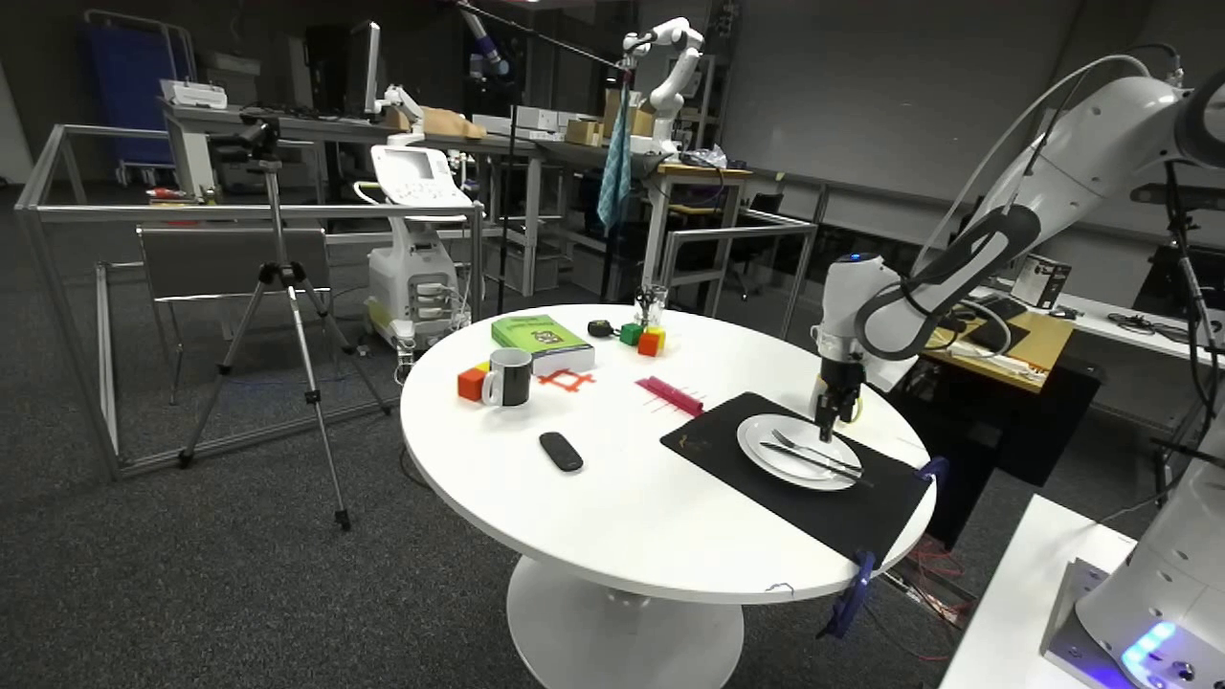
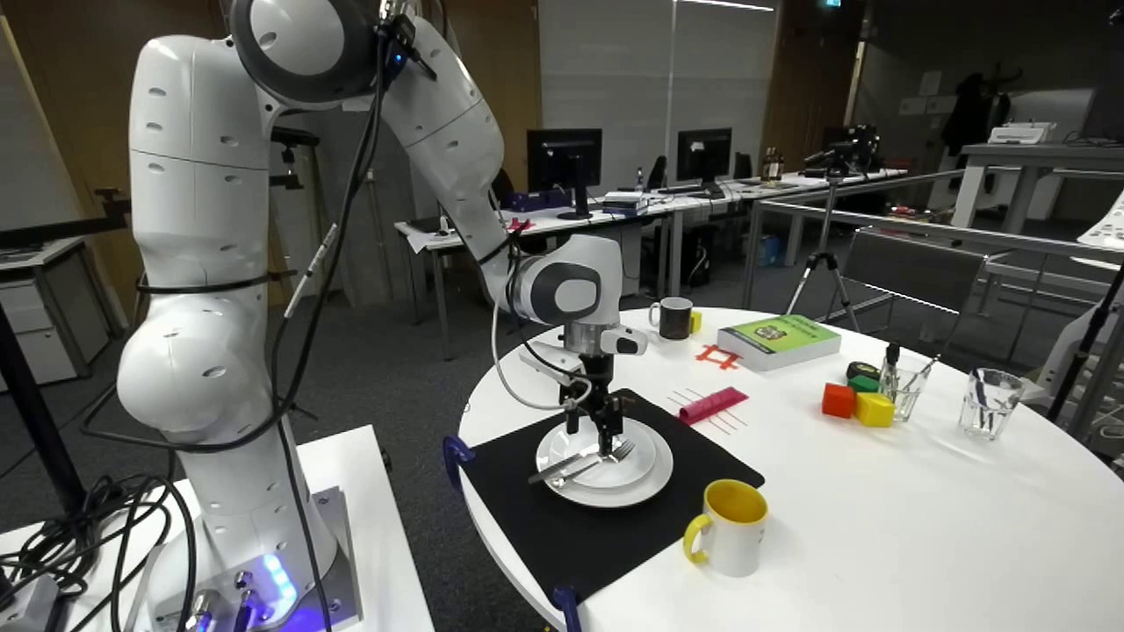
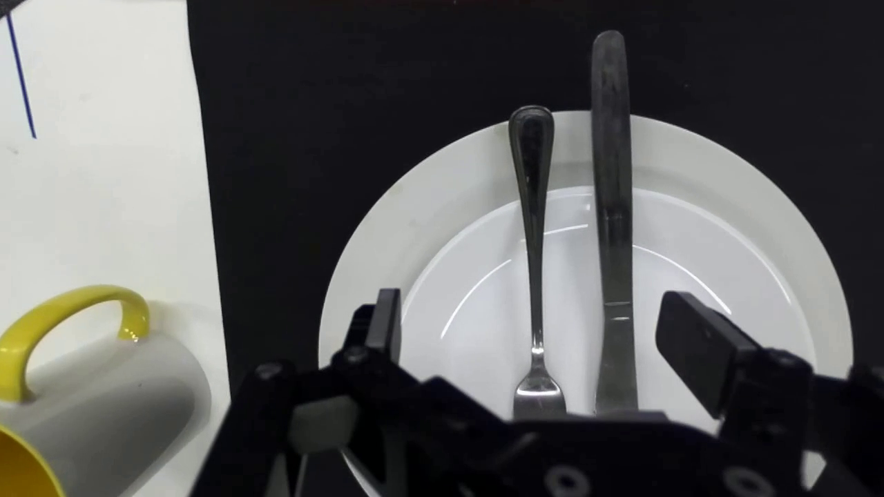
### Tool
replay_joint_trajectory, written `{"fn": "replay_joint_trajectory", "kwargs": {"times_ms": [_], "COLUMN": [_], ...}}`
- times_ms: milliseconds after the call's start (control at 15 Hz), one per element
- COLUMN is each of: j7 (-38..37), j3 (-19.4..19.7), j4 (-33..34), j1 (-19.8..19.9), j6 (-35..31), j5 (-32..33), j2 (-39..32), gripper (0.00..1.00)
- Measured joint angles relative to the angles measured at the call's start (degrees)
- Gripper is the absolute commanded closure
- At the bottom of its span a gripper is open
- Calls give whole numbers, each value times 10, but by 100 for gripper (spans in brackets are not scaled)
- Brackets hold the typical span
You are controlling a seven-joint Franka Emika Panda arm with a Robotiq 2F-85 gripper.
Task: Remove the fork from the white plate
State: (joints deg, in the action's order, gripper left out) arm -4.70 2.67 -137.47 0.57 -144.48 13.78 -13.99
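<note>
The claw (image 3: 541, 336), spread wide and gripping nothing, hangs over the white plate (image 3: 428, 200), where the fork (image 3: 536, 276) lies beside the knife (image 3: 613, 228). Closing could pinch both, as the knife also lines up between the fingers (image 3: 697, 352). In the wrist view, the claw covers the fork's lower end.

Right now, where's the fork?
In the wrist view, the fork lies on the white plate, just left of the knife; the yellow-handled mug is farther left.

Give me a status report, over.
Black two-fingered gripper open, nothing held. Slender silver metal fork lying on round white plate. Long silver metal knife close beside it, possibly in the way.
</note>
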Motion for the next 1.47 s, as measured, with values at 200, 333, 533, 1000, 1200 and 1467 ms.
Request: {"fn": "replay_joint_trajectory", "kwargs": {"times_ms": [200,333,533,1000,1200,1467], "j7": [-11,-13,-13,-13,-13,-13], "j3": [6,10,11,16,19,20], "j4": [5,10,18,42,52,66], "j1": [-2,-5,-7,-13,-14,-15], "j6": [0,0,0,0,0,0], "j5": [21,25,26,26,26,26], "j2": [-10,-17,-29,-64,-77,-94], "gripper": [0,0,0,3,8,7]}}
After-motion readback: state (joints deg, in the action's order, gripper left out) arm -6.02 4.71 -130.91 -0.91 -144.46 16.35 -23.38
